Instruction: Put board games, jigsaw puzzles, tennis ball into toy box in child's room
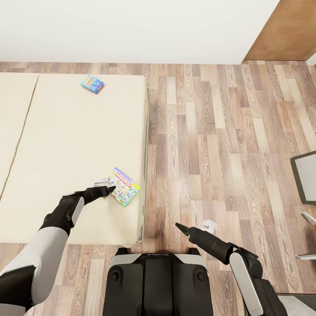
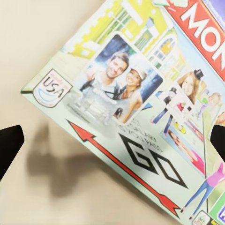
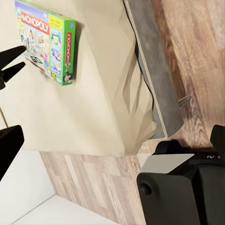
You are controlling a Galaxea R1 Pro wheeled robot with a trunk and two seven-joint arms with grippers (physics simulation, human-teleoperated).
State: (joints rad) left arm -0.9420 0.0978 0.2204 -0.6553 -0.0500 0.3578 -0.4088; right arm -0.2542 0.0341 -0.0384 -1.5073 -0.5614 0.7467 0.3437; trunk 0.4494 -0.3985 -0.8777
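Left fingers [image 1: 107, 188] at Monopoly box [image 1: 123, 187] (perhaps touching)

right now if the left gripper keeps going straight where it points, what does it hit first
Most likely the Monopoly box lying flat on the bed: the open left gripper points at its near corner. How far above the box it is, I cannot tell.

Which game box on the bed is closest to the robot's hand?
The white-green Monopoly box, near the bed's front corner. The left gripper reaches right at its edge, fingers spread. The small blue box lies far off, toward the wall.
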